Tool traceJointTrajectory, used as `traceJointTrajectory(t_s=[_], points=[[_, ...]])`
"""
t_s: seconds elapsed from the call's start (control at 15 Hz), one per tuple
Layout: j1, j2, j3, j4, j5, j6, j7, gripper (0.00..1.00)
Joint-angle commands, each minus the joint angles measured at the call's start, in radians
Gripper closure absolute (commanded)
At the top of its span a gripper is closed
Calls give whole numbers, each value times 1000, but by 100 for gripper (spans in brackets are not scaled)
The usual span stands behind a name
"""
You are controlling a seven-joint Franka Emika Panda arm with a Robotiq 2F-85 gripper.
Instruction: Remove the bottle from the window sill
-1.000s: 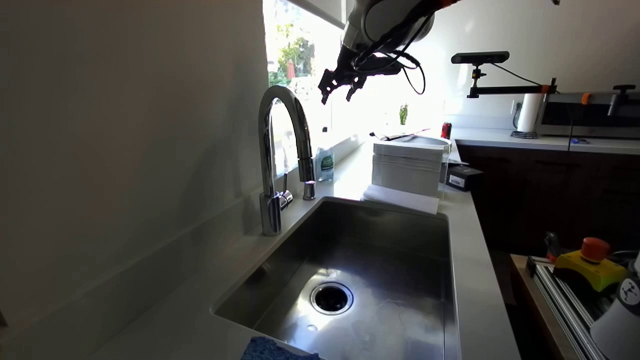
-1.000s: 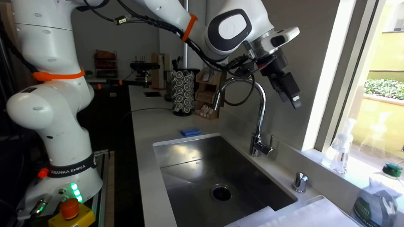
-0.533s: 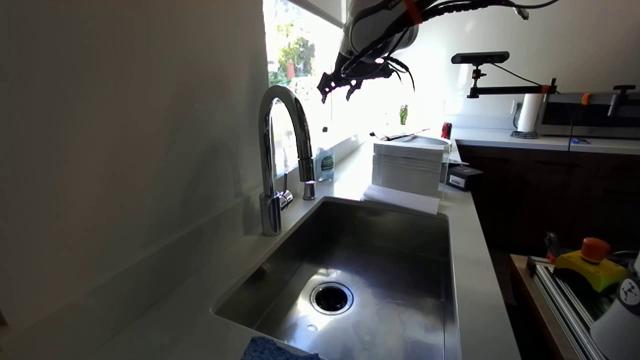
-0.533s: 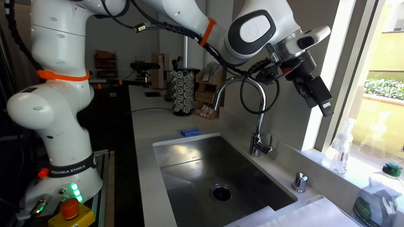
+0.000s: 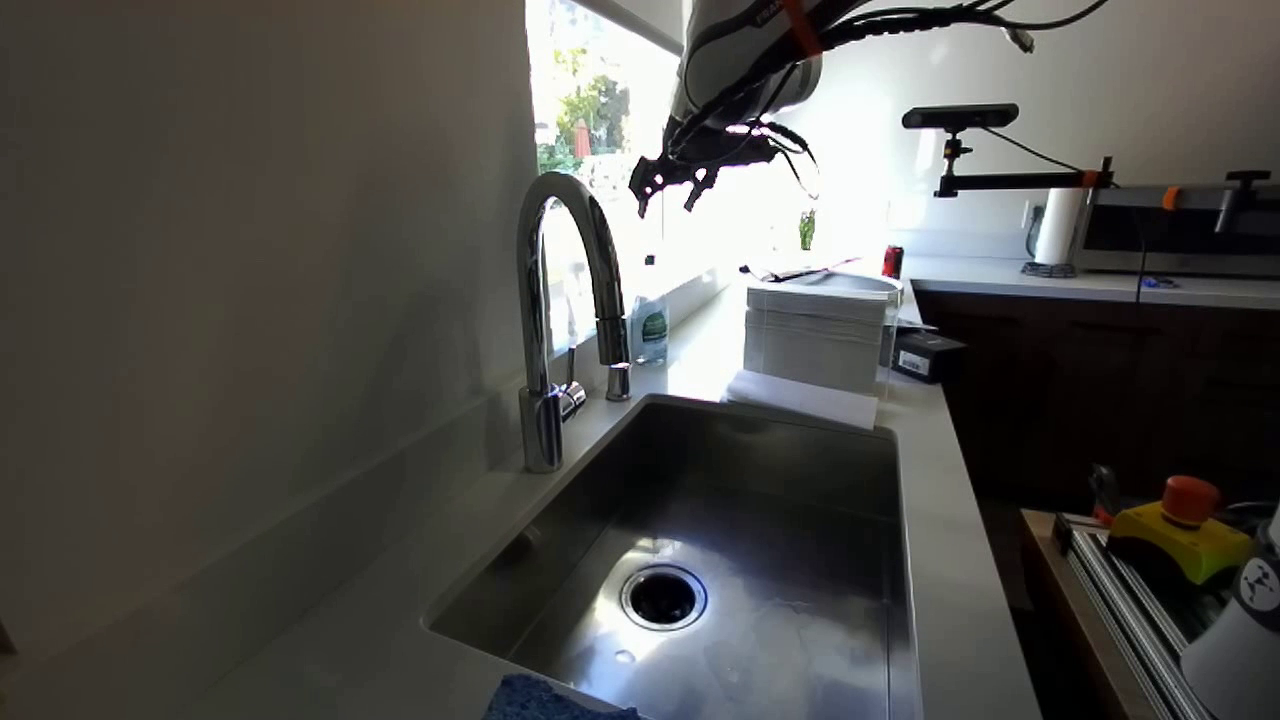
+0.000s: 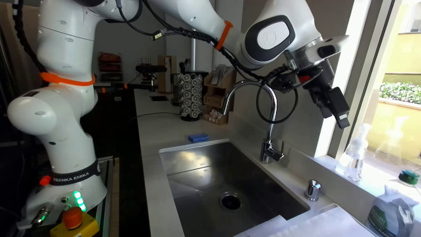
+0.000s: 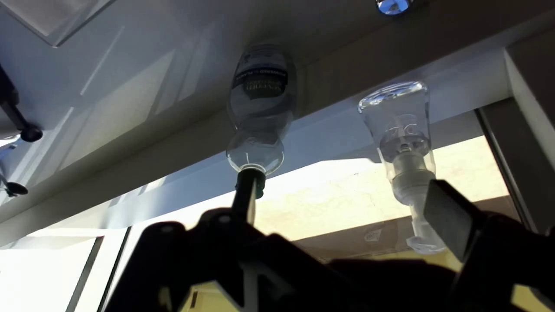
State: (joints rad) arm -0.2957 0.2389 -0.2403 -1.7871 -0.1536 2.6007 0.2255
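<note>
My end effector (image 5: 666,207) stands wide, nothing held. Pump bottle (image 6: 354,156) upright on the sill (image 6: 325,160), near the end by the tap (image 6: 273,105): below and ahead of me, long axis vertical. Wrist view puts it off toward one finger (image 7: 450,214), so I'd likely shift sideways before lowering. Soap bottle (image 7: 262,93) on the bench (image 6: 150,184), back edge below the sill, lines up with my opposite finger: possible snag. Window (image 6: 394,121) just behind the target.
</note>
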Motion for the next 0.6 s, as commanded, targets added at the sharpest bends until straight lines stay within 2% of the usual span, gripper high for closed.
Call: traceJointTrajectory(t_s=[0.0,0.2,0.53], points=[[-9,93,20,138,121,-128,-119,0],[-22,159,34,243,173,-199,-193,0],[-60,252,66,364,242,-181,-287,0]])
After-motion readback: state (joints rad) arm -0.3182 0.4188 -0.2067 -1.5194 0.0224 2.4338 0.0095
